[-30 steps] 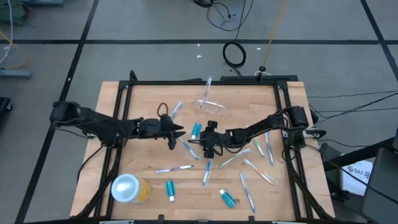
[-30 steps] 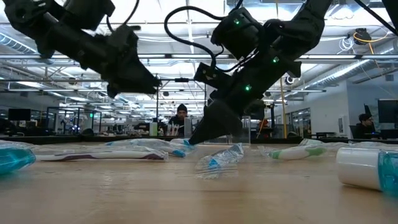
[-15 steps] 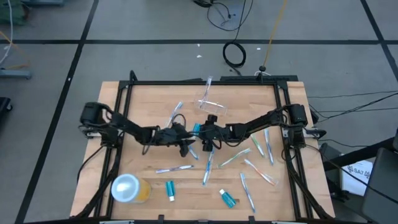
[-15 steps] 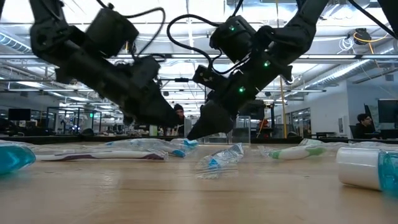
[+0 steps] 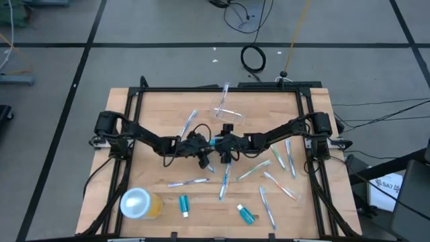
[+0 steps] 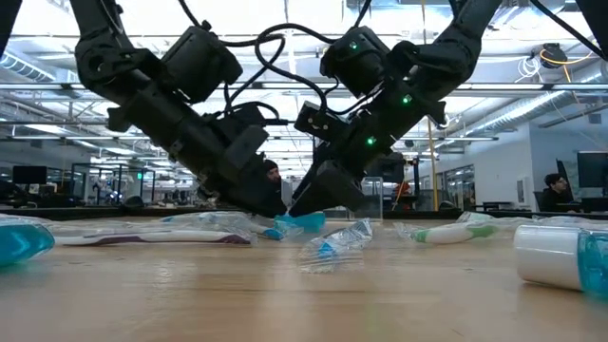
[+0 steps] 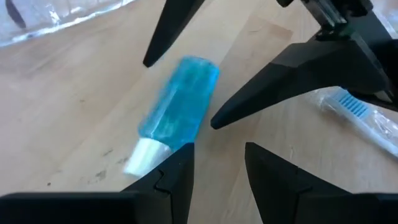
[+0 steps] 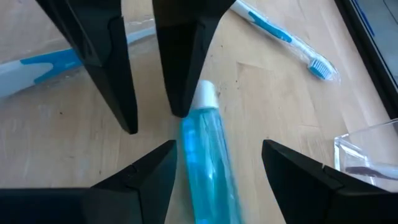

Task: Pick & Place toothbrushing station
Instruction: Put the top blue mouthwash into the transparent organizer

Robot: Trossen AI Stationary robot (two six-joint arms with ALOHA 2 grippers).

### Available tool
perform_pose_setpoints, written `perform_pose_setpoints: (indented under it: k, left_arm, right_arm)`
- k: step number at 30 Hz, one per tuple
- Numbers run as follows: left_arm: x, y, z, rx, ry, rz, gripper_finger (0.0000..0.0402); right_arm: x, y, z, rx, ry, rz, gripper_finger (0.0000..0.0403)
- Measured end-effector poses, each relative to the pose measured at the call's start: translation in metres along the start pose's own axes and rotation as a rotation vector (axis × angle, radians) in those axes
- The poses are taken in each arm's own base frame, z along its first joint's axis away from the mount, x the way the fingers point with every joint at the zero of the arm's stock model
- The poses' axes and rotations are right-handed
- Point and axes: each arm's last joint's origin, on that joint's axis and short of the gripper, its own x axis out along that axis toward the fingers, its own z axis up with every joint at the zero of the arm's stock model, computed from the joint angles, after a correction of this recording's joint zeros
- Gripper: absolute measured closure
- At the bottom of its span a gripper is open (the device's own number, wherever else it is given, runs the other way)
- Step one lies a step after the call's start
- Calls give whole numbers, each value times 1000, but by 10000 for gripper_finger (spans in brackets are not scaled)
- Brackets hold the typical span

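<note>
At the near left corner of the wooden surface (image 5: 134,114), an orange-yellow cup with a white lid (image 5: 140,203) is standing upright, and a teal tube (image 5: 183,205) is resting just to its right. Toward the middle, the left gripper (image 5: 209,144) is being held low over the surface with its jaws parted; nothing is being gripped between them. A second teal tube with a white cap (image 7: 171,121) is lying flat on the wood at the centre, and it is being approached from both sides: one left finger (image 7: 171,180) is seen right beside the white cap, though contact cannot be told. Opposite, the right gripper (image 5: 218,144) is being held tip to tip with the left one, its jaws spread wide on either side of the tube's blue body (image 8: 205,155), without closing on it. Behind the two grippers, a clear plastic holder (image 5: 230,115) is standing upright near the far edge. To the right, several toothbrushes (image 5: 274,156) are being left scattered across the surface, and a third teal tube (image 5: 246,214) is lying near the front edge.
</note>
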Motion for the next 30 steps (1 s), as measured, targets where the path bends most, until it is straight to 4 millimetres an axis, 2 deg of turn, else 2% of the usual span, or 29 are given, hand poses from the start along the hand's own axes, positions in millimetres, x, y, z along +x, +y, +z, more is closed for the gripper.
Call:
perform_pose_setpoints:
  k: [9,13,16,19,26,30]
  left_arm:
    - [-25,2,22,227,-17,18,254]
    - [-26,9,21,420,31,40,254]
    - [-21,13,18,486,62,-11,254]
    - [-14,19,13,472,100,-35,254]
    - [-6,29,11,270,107,2,254]
    - [-7,28,12,278,98,-4,254]
  right_arm:
    - [1,-1,-3,25,25,6,174]
    - [1,-2,-8,35,71,12,174]
    - [2,-2,-8,36,69,14,174]
    - [2,-2,-8,41,54,68,174]
    - [3,-3,-8,84,49,103,174]
    - [3,-4,-9,88,52,102,174]
